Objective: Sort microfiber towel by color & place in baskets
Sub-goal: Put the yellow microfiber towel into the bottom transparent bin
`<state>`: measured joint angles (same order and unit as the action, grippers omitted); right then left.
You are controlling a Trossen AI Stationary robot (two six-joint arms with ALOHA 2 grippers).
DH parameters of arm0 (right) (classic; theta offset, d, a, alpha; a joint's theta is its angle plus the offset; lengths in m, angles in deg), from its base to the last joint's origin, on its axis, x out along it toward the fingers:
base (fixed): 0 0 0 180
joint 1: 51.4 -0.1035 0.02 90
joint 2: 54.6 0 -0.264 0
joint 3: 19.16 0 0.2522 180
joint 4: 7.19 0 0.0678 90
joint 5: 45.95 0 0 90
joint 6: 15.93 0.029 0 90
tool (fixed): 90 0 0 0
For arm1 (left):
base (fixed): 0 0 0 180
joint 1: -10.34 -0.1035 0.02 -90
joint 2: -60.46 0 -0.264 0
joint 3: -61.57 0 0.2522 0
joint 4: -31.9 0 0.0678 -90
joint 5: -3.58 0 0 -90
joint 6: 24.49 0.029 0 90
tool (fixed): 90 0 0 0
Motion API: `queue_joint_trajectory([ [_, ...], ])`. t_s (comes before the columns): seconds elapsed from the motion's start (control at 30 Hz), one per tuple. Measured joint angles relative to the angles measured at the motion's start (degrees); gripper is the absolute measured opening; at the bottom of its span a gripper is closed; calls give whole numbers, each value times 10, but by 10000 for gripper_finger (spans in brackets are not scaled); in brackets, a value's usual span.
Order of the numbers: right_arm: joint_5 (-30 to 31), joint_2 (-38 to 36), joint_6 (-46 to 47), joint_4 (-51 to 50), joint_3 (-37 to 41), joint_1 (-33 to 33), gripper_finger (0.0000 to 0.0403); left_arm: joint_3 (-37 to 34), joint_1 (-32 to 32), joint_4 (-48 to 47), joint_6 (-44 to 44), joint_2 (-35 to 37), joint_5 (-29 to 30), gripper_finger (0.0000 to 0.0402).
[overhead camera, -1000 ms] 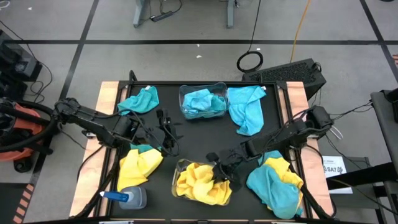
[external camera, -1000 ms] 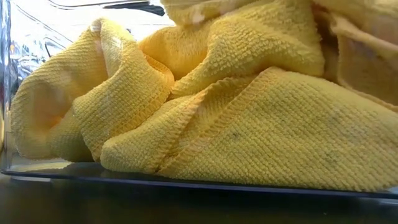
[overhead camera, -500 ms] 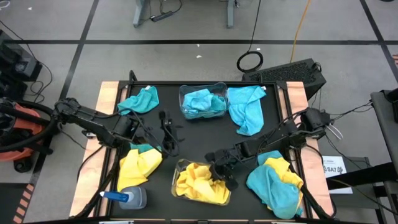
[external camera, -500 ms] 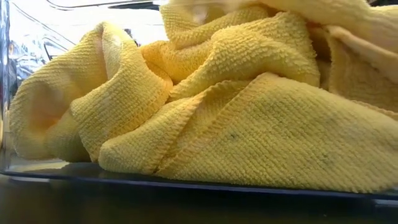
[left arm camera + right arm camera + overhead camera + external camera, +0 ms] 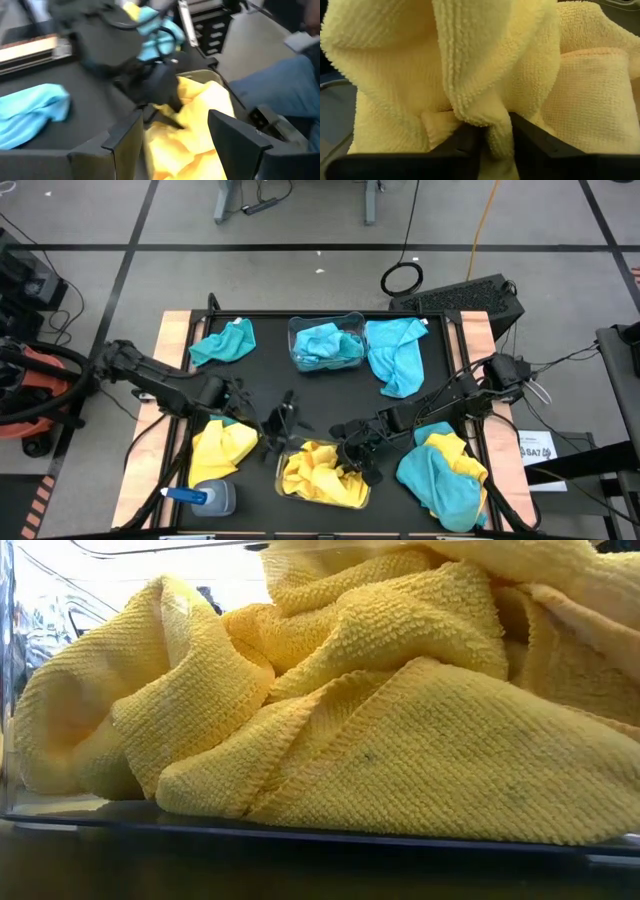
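Note:
The near clear basket holds bunched yellow towels, and these fill the low view. My right gripper is at that basket's right end, opening around a yellow towel. My left gripper hangs open just left of the same basket, and its wrist view shows the yellow heap ahead of its fingers. The far basket holds turquoise towels. Loose towels lie around the mat. My right gripper is opening, with a hanging fold of the yellow towel between its two fingers. The fingers come slanting down from the table's right side. The fold rises above the fingers, and the rest of the cloth lies on the other yellow towels in the basket.
Loose turquoise towels lie at the far left and far right. A yellow towel lies at the near left beside a spray bottle. A turquoise and yellow pile sits at the near right. Bare mat lies between the baskets.
My left gripper has moved toward the table's near edge and to the right, arriving beside the near basket's left end. My right gripper has stayed at the basket's right end, and the yellow towels in it have shifted slightly.

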<state>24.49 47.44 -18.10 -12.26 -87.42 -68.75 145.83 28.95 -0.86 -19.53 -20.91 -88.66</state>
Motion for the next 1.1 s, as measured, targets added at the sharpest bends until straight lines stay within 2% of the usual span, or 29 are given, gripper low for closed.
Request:
queue_joint_trajectory([
  [0.23, 1, 0, 0, 0, 0, 0, 128, 0, 7, 62, 17, -83, -50, 231],
  [0.4, 2, 0, 0, 1, 0, 0, 132, 0, 9, 106, 15, -133, -99, 231],
  [0.6, 25, 0, 3, 1, -1, 0, 132, 0, 22, 142, 17, -177, -108, 226],
  [0.8, 36, 0, 7, 1, -1, 5, 132, 0, 45, 163, 44, -204, -105, 176],
  [1.1, 36, -3, 26, 0, -1, 13, 132, 1, 44, 138, 21, -270, -81, 81],
])
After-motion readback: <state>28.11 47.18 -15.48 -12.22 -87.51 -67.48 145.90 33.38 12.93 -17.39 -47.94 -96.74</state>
